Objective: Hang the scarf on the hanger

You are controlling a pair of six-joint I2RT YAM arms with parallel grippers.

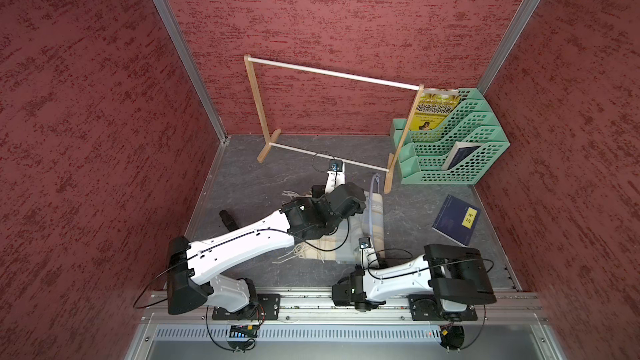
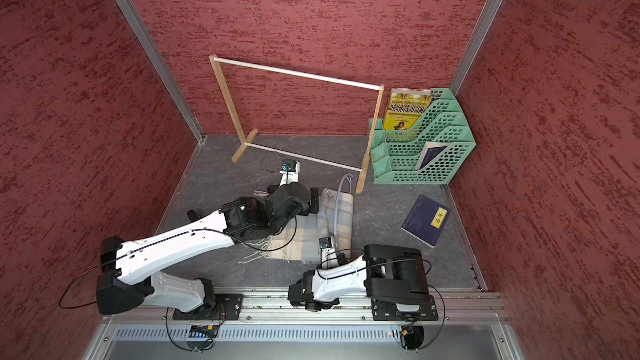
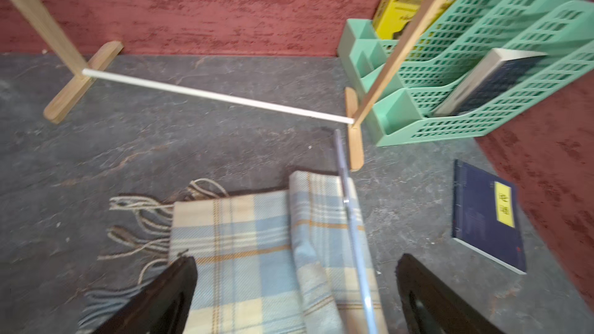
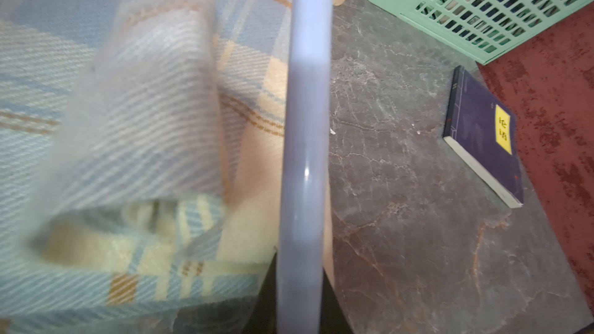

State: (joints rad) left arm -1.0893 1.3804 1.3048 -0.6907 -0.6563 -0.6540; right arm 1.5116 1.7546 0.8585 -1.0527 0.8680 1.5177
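Grey tabletop (image 3: 160,142); scarf (image 3: 244,252) lies under left pincer's (image 3: 295,260) spread jaws.

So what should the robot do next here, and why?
Probably lower the left tool to the scarf and close it. Its jaws stand open above the scarf, gripping nothing, while the right tool is shut on the hanger, with the cloth lying on both sides of its bar. Going down would let the left tool grip the scarf.

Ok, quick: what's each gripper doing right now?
Left gripper: open over the scarf, holding nothing.
Right gripper: closed on the hanger.
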